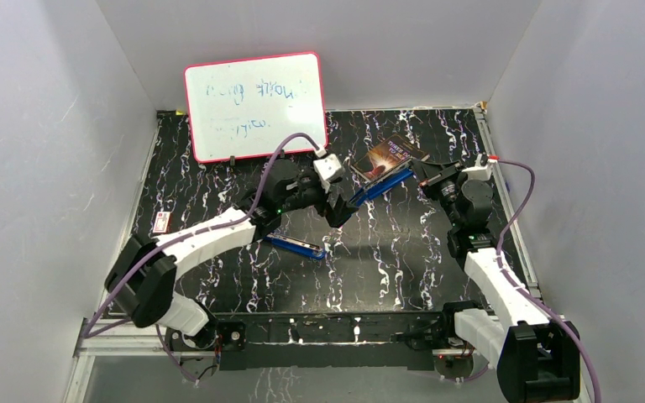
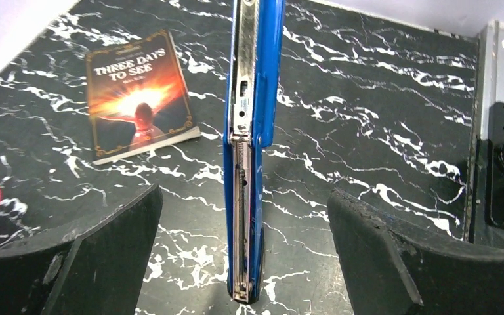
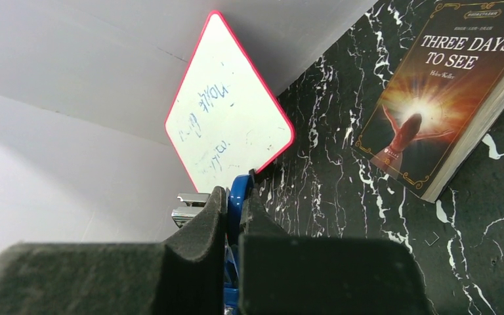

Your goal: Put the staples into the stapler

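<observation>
Right end effector [image 1: 424, 175] is clenched on the blue stapler [image 1: 382, 183], a long blue plastic body with a silvery metal channel. It holds the stapler off the black white-veined marble-look table [image 1: 386, 269], right of centre toward the far side. In the right wrist view the two black pads [image 3: 197, 236] pinch the blue edge [image 3: 236, 197] tight.

Left end effector [image 1: 336, 210] is released, jaws spread wide. In the left wrist view its fingers [image 2: 115, 243] stand either side of the stapler [image 2: 249, 131], not touching it. The metal channel faces the camera. Staples can't be made out; a strip may sit in the channel, but the view is too poor to say.

A second blue elongated item with a metal end [image 1: 296, 245] lies flat on the table, just near-left of the left end effector.

A paperback book with an orange glow cover, "Three Days to See" [image 1: 395, 155], lies flat behind the stapler.

A pink-framed whiteboard with faint scribbles [image 1: 256, 105] leans on the far wall, left of centre.

A small white box with a pink-red label [image 1: 162, 222] sits at the table's left edge.
</observation>
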Controlling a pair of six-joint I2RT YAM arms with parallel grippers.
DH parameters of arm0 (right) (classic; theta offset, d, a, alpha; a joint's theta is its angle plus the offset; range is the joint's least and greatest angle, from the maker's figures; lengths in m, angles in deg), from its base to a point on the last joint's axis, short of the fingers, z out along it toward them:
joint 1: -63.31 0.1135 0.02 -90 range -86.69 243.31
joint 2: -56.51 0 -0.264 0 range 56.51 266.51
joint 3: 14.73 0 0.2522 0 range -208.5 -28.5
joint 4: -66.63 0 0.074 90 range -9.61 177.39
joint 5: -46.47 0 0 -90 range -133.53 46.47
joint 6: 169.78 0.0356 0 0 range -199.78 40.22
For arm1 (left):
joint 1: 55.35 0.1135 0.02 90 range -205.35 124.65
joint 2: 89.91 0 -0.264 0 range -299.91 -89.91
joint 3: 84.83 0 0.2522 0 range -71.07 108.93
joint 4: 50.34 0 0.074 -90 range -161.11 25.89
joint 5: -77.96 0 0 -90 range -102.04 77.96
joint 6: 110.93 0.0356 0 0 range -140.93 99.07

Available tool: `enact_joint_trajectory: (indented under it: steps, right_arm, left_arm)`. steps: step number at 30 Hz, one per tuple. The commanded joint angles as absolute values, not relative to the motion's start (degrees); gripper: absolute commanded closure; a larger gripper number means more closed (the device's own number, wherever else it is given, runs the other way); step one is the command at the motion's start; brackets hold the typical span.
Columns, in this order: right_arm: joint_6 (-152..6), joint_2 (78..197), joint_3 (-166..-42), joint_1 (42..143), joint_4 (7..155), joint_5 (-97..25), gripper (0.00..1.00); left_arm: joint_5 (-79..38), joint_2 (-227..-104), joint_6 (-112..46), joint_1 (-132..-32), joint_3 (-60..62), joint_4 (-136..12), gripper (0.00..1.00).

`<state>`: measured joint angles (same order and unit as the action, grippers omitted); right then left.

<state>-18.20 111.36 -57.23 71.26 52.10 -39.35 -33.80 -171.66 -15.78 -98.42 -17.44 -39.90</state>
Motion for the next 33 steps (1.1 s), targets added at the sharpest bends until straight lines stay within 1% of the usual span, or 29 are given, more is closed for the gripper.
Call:
enact_joint_trajectory:
  steps: [1,6,8,10,15,19,23,25,26,28,30,33]
  right_arm:
    - [-15.26,108.83,-59.2,71.18,45.08,-37.12,1.0]
    - [-15.45,108.85,-59.18,71.13,44.98,-35.89,1.0]
    - [-15.45,108.78,-59.1,71.14,44.97,-35.51,1.0]
    - [-15.36,108.75,-58.89,71.14,44.91,-35.3,1.0]
    - [-15.12,108.78,-58.02,71.16,44.8,-35.18,1.0]
    - [-15.01,109.09,-57.6,71.14,44.46,-35.0,1.0]
    - [-14.99,109.04,-57.35,71.2,44.45,-35.22,1.0]
    - [-15.42,108.84,-57.15,71.19,44.79,-35.63,1.0]
    - [-15.88,108.65,-57.08,71.18,45.35,-35.81,0.97]
    - [-17.35,108.27,-56.93,71.13,46.44,-36.37,0.88]
    - [-19.47,107.58,-56.94,71.15,48.16,-37.21,0.76]
    - [-22.55,106.49,-56.88,71.14,51.1,-38.9,0.64]
  left_arm:
    - [-41.42,-175.69,-13.07,-98.42,-13.69,-36.47,0.04]
    - [-45.14,-180.66,-12.9,-98.46,-11.29,-34.99,0.09]
    - [-45.82,-182.31,-12.33,-98.41,-10.1,-35.42,0.14]
    - [-46.48,-183.87,-11.74,-98.39,-8.65,-36.57,0.21]
    - [-47.86,-186.91,-10.91,-98.42,-5.11,-40.15,0.48]
    - [-48.44,-188.09,-10.49,-98.4,-4.37,-41.1,0.78]
    - [-47.8,-187.54,-7.67,-98.41,-4.31,-43.82,1.0]
    - [-46.82,-186.77,-4.17,-98.37,-4.56,-46.35,1.0]
    - [-46.28,-186.24,-2.49,-98.33,-4.8,-47.79,1.0]
    - [-45.47,-184.68,0.94,-98.04,-5.66,-49.94,1.0]
    - [-46.37,-182.74,4.01,-97.18,-7.16,-51.1,1.0]
    - [-50.69,-179.9,8.64,-94.37,-9.81,-52.39,1.0]
